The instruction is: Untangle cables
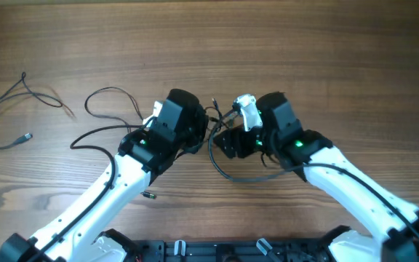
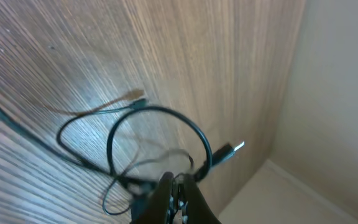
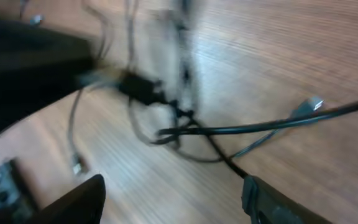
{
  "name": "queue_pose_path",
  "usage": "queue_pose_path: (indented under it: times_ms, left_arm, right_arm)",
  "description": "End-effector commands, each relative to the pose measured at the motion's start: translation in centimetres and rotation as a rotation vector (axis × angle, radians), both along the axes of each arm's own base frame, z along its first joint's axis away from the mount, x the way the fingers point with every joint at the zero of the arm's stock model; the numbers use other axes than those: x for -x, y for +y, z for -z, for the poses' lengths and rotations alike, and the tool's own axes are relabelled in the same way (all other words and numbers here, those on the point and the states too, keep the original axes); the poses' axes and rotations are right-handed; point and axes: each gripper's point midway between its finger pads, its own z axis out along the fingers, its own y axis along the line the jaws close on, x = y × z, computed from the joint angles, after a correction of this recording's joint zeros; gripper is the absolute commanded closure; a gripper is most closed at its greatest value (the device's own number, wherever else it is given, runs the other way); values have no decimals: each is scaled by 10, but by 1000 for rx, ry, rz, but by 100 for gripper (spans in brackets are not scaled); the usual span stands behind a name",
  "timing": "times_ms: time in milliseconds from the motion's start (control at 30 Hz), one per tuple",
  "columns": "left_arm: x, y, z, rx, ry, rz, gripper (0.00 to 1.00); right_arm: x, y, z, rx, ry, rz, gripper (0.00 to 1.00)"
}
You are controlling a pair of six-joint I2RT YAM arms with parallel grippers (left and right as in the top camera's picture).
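Observation:
A tangle of thin black cables hangs above the table's middle, between my two grippers, with a loop trailing toward the front. My left gripper is shut on a strand of the tangle; in the left wrist view its fingers pinch the cable, from which a loop and a plug end hang over the table. My right gripper is open; in the right wrist view its fingers are wide apart, with the blurred knot ahead and one strand running to the right finger.
A separate loose cable lies at the far left. Another strand loops left of the left arm. A small dark plug piece lies beside the left forearm. The table's edge and a pale floor show in the left wrist view.

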Motion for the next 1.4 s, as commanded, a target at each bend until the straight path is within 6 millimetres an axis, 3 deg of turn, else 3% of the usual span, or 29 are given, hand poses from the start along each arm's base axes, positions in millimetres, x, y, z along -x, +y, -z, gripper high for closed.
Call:
queue_pose_path:
  times_ms: [0, 133, 167, 200, 233, 267, 367, 400, 500, 533, 600, 800, 833, 967, 1033, 1167, 1367]
  left_arm:
    - [2, 1, -23, 46, -49, 0, 96]
    - [4, 1, -27, 51, -55, 7, 96]
    - [5, 1, -27, 53, -50, 11, 96]
    - [6, 0, -27, 55, -47, 14, 96]
    - [7, 1, -26, 52, -43, 14, 96]
    - [7, 2, -25, 49, -39, 13, 96]
    - [5, 8, -23, 9, -53, 27, 96]
    - [3, 13, -22, -21, -65, 33, 91]
    - [2, 35, -12, -133, -66, 20, 47]
    - [3, 44, -7, -179, -54, 7, 34]
    - [8, 60, 6, -274, -14, -20, 0]
    - [14, 54, 40, -339, 79, 15, 0]
    - [14, 52, 50, -348, 105, 17, 4]
    - [23, 45, 89, -280, 286, -73, 34]
    - [26, 46, 104, -265, 352, -111, 35]
    - [30, 58, 120, -255, 439, -138, 38]
    - [22, 95, 125, -285, 471, -187, 44]
  right_arm:
    - [-24, 1, 14, 28, -38, 68, 26]
    - [-44, 5, 11, 2, -99, 118, 38]
    - [-48, 5, 9, -7, -107, 132, 47]
    - [-50, 6, 7, -15, -115, 138, 74]
    - [-51, 7, 6, -19, -121, 138, 90]
    - [-52, 7, 6, -19, -122, 139, 96]
    - [-50, 0, 14, 19, -103, 159, 96]
    - [-47, -3, 18, 36, -85, 165, 95]
    - [-39, -23, 37, 107, 26, 284, 52]
    - [-37, -32, 44, 139, 61, 338, 45]
    - [-30, -51, 56, 208, 119, 432, 41]
    - [-23, -56, 62, 231, 163, 454, 40]
    - [-23, -56, 62, 231, 163, 454, 40]
    - [-21, -54, 62, 220, 174, 441, 40]
    - [-19, -51, 61, 210, 184, 428, 40]
    - [-17, -49, 62, 203, 194, 419, 40]
    - [-14, -45, 61, 187, 209, 404, 40]
